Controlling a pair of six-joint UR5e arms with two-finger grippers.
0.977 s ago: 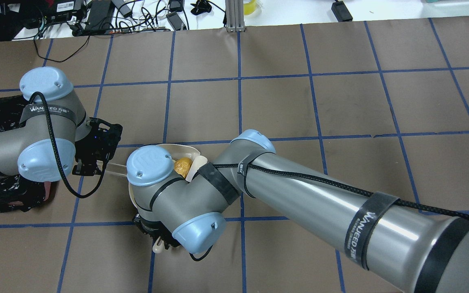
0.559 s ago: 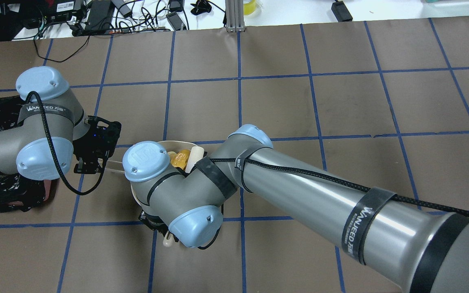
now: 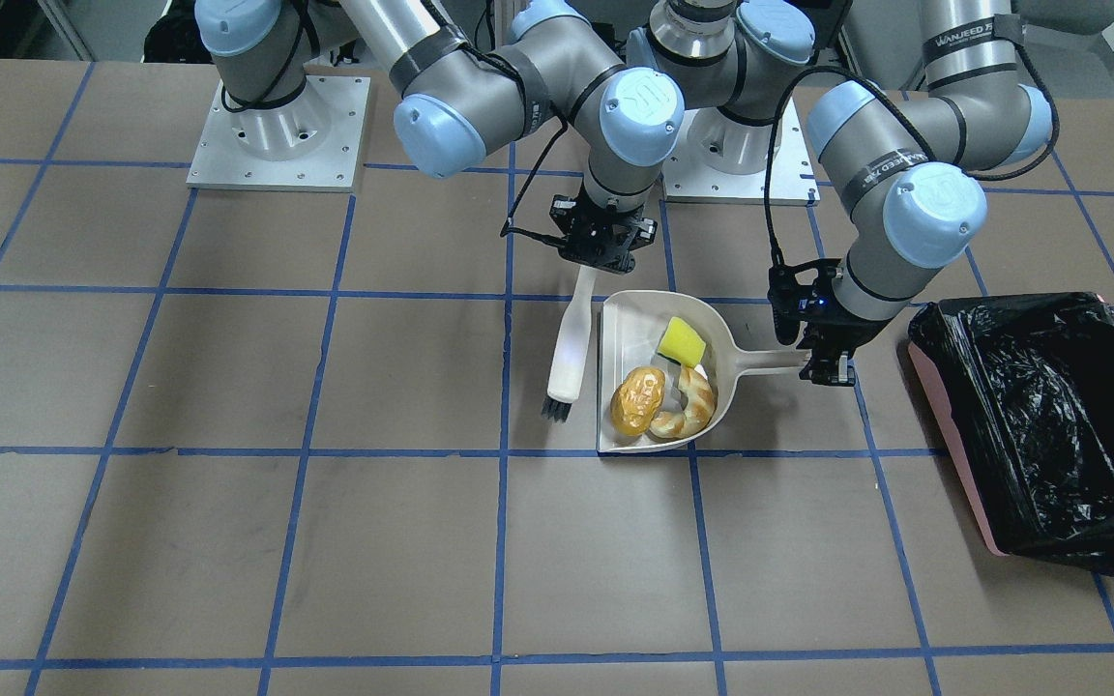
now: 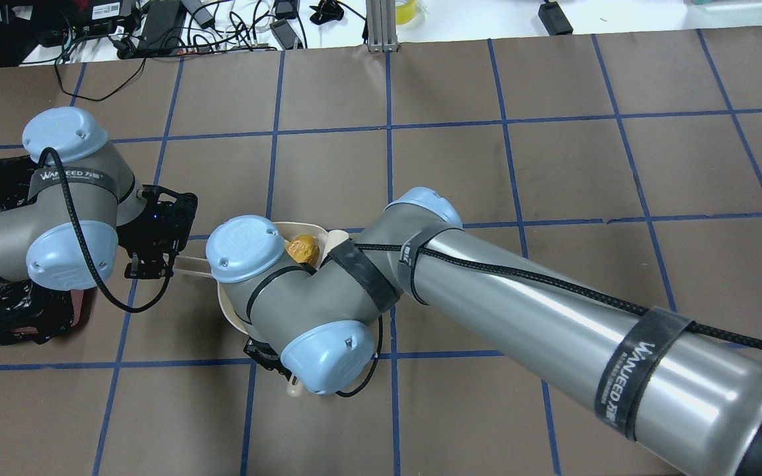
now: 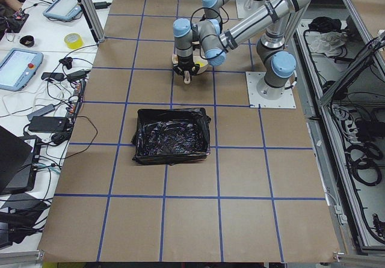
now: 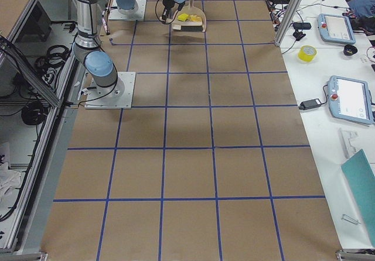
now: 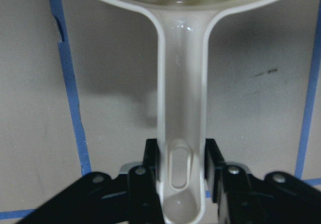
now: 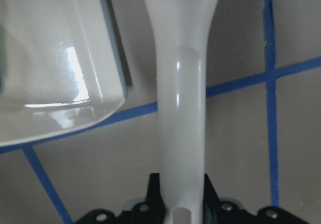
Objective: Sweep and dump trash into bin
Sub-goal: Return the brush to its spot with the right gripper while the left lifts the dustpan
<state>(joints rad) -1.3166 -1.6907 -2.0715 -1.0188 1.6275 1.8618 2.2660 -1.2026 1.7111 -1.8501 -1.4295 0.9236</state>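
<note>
The trash (image 3: 663,391) lies all in the beige dustpan (image 3: 630,324) at the middle of the front-facing frame. Nearest you, the potato-like lump by the pan's open lip and the croissant-like piece (image 3: 692,404) nearer the handle touch each other. The yellow wedge (image 3: 682,340) lies farther back. That lip is the risk: if you lift with it dipping, the lump is likely to roll onto the desk (image 3: 228,387) first.

The left end effector (image 3: 823,365), right of centre, is clamped on the very end of the handle. A loaded pan may therefore sag or twist on the way to the bin (image 3: 1031,416), which stands well apart at the right edge. Farther up, the right end effector (image 3: 603,246) is closed on the brush (image 3: 569,343), which hangs just beside the pan's wall. It could snag the pan unless you clear it before lifting.

The overhead view hides most of the pan under the right arm (image 4: 487,291) and shows you only the lump, while the front-facing view shows all three pieces. Only the wrist views show the fingers (image 7: 150,158) pressing both sides of each handle.
</note>
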